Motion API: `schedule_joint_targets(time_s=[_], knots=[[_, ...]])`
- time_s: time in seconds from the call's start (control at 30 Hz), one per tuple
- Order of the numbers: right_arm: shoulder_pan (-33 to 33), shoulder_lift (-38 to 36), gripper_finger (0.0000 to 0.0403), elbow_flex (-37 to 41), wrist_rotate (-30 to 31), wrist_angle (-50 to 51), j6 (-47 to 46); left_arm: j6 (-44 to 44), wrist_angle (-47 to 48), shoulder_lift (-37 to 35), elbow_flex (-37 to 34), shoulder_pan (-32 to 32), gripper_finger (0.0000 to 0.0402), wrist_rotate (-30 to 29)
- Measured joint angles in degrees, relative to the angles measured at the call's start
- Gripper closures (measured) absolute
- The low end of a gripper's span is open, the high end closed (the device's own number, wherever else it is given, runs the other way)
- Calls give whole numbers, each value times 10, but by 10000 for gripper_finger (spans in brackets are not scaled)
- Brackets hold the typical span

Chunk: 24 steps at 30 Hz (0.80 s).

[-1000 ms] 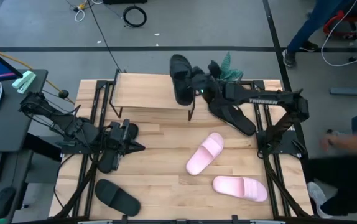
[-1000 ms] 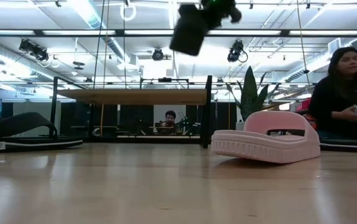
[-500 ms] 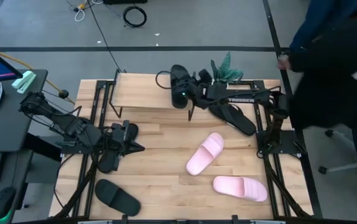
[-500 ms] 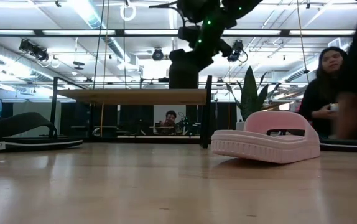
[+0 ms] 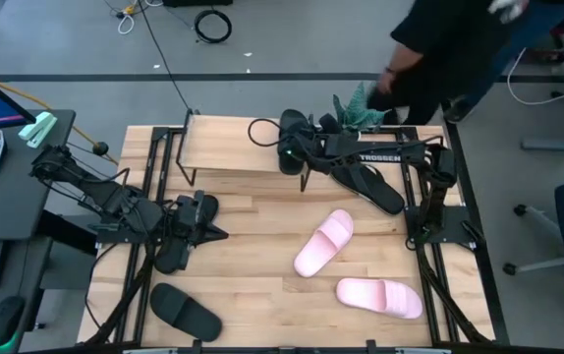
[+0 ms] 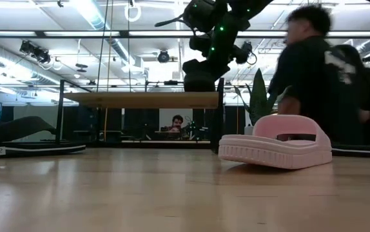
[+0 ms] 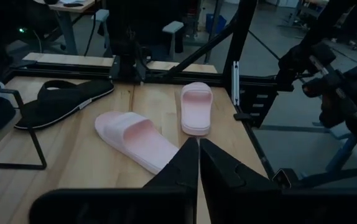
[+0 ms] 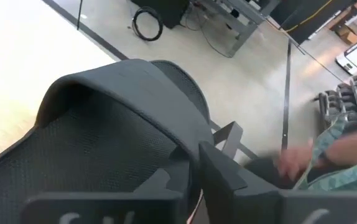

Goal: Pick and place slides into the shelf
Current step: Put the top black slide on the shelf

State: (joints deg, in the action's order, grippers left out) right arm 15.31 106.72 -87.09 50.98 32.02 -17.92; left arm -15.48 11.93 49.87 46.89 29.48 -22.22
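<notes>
Two arms work over the table (image 5: pixel 253 211). The right pincer (image 5: pixel 287 149) is at the right end of the shelf (image 5: pixel 233 146), its fingers narrowly parted around the strap of a black slide (image 5: pixel 292 133) that sits on the top board; whether it grips or has let go cannot be told. In the right wrist view the strap of the black slide (image 8: pixel 122 106) arches just ahead of the fingers.

The left pincer (image 5: pixel 203 228) hovers high over the left half of the table with its fingers nearly together, holding nothing; the left wrist view shows only a thin gap between them.

Remaining slides:
- two pink slides (image 5: pixel 323 242) (image 5: pixel 380 297) lie on the right half of the table;
- one black slide (image 5: pixel 184 311) lies near the front left corner;
- one thin black flip-flop lies beside the shelf's right end, the other under the left arm.

A person (image 5: pixel 449 44) walks behind the table.
</notes>
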Motion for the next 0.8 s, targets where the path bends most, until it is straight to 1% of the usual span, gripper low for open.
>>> schedule_joint_targets(time_s=[0.2, 0.37, 0.6, 0.8], knots=[[0, -1, 295, 0, -10, 1, 23, -8, 0, 0, 0, 0, 389, 0], [-4, -1, 264, 0, -10, 1, 36, -16, 0, 0, 0, 0, 394, 0], [-23, -1, 252, 0, -5, 1, 60, -35, 0, 0, 0, 0, 378, 0], [-58, -1, 252, 0, -4, 1, 104, -35, 0, 0, 0, 0, 387, 0]])
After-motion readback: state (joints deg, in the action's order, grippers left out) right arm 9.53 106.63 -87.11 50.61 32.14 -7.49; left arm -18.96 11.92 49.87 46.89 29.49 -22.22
